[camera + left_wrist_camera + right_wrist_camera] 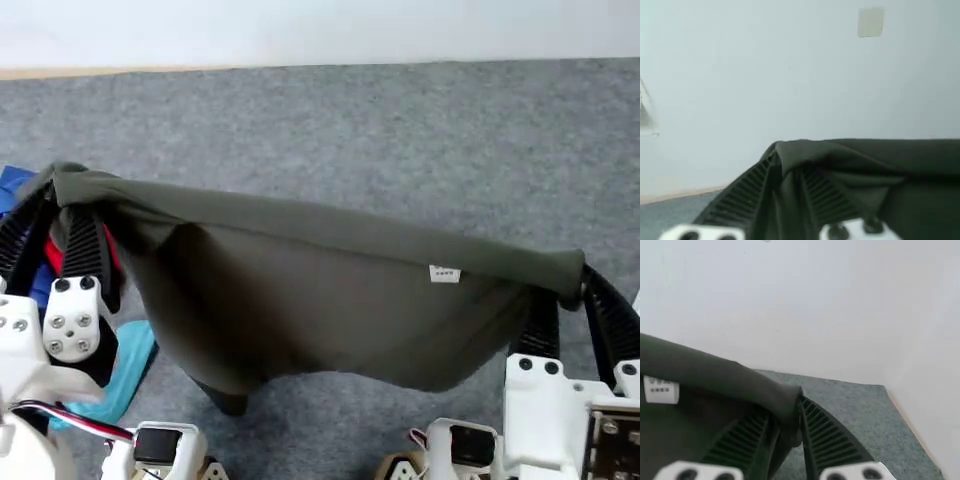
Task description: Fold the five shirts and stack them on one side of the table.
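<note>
A dark olive shirt (300, 290) hangs stretched in the air between the two arms, above the grey table (330, 130). It sags in the middle and carries a small white tag (444, 273). My left gripper (62, 185) is shut on the shirt's left top corner (785, 155). My right gripper (578, 275) is shut on its right top corner (787, 405). Bunched fabric sits between the black ribbed fingers (740, 195) of the left gripper and between the right gripper's fingers (825, 435).
More shirts lie heaped at the table's left edge beneath the left arm: blue (15, 180), red (52, 255) and teal (125, 375) cloth peek out. The far half of the grey table is bare up to the white wall (320, 30).
</note>
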`<state>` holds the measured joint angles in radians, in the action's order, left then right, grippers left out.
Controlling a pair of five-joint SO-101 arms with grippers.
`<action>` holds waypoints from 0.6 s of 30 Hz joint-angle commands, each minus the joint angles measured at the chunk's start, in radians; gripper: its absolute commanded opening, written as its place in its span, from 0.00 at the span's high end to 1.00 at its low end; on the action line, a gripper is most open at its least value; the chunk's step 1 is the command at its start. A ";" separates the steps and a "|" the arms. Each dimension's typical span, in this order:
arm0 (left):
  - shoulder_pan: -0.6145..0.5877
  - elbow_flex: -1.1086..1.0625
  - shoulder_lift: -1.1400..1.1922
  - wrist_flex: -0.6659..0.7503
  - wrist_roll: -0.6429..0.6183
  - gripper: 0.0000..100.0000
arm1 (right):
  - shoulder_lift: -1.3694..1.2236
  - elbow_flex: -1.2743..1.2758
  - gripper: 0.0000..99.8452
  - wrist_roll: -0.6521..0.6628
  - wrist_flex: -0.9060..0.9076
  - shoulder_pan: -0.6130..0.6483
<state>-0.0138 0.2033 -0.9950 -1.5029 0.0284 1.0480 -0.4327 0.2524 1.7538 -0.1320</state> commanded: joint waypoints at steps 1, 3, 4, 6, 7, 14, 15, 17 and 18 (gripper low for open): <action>-0.002 0.015 0.006 0.006 0.071 1.00 | -0.008 0.060 0.99 0.026 -0.027 -0.019; -0.006 -0.025 0.015 0.031 0.075 1.00 | -0.008 0.098 0.99 0.037 -0.071 -0.019; -0.008 -0.051 0.018 0.061 0.075 1.00 | -0.008 0.124 0.99 0.035 -0.101 -0.019; -0.008 -0.114 0.023 0.146 0.074 1.00 | -0.008 0.190 0.99 0.035 -0.162 -0.019; -0.008 -0.150 0.025 0.198 0.074 1.00 | -0.008 0.226 0.99 0.037 -0.191 -0.019; -0.003 -0.504 0.025 0.618 0.074 1.00 | -0.001 0.489 0.99 0.037 -0.440 -0.019; -0.003 -0.553 0.026 0.677 0.074 1.00 | -0.001 0.526 0.99 0.037 -0.475 -0.019; -0.003 -0.648 0.026 0.796 0.072 1.00 | -0.002 0.586 0.99 0.037 -0.538 -0.019; -0.003 -0.694 0.026 0.852 0.072 1.00 | -0.002 0.614 0.99 0.037 -0.564 -0.019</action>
<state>-0.0123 -0.3890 -0.9720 -0.8355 0.0974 1.0449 0.1243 0.2770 1.2781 -0.1320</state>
